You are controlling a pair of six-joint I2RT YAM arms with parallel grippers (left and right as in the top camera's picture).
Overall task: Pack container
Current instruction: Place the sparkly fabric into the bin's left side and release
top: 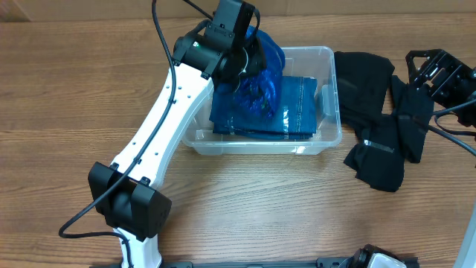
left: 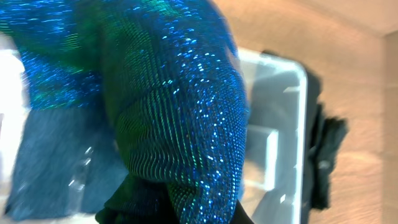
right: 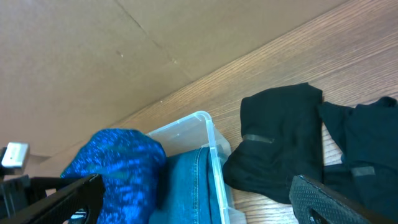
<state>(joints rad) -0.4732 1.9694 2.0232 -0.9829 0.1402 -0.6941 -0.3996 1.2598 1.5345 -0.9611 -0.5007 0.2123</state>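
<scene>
Left gripper (top: 249, 65) buried in sparkly blue cloth (left: 174, 93), blurred up close, grip impossible to judge. Container (top: 332, 97) floor hidden under folded denim (top: 297, 112). Right gripper (right: 198, 186) fingers cropped by its wrist view's lower edge.

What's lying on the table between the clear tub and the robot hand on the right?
Black clothes lie crumpled between the container and right gripper, seen overhead.
</scene>
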